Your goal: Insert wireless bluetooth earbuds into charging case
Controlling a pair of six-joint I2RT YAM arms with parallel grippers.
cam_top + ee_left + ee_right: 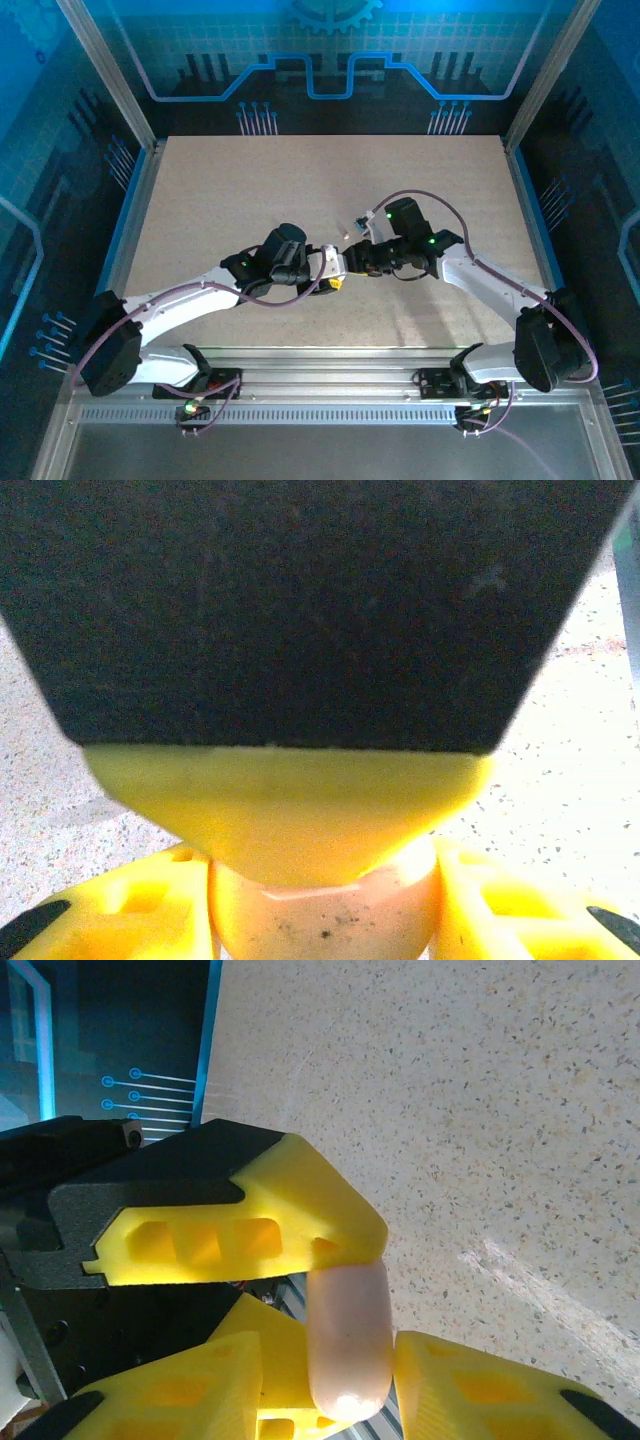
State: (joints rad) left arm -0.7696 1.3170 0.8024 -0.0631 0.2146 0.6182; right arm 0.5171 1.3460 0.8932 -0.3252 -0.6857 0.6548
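Container first: the pale pinkish-white round plastic charging case (325, 932) sits btwn the two grippers, which meet tip to tip approx mid-table over the pale speckled tabletop (500, 1110). Can't tell whether the lid is up or down, nor what's inside; the views catch only its outer shell.

Look of the case: smooth, rounded edges, slight sheen. From the right wrist it shows edge-on as a narrow upright oval. From the left wrist a faint seam line runs across it, w/ a few dark specks on the surface below (dirt or print, can't tell).

Left gripper (320, 925): yellow fingers on either side of the case, touching both flanks, i.e. clamped on it.

Right gripper (345, 1400): yellow fingers also flank the case. The one on the right of that view touches it; contact on the other side is unclear, so can't tell if it actually grips. In the left wrist view a broad yellow fingertip (290, 800) of the right gripper rests against the top of the case.

On the tabletop just beyond the right gripper lies a tiny pale speck (347, 233), too small to identify.
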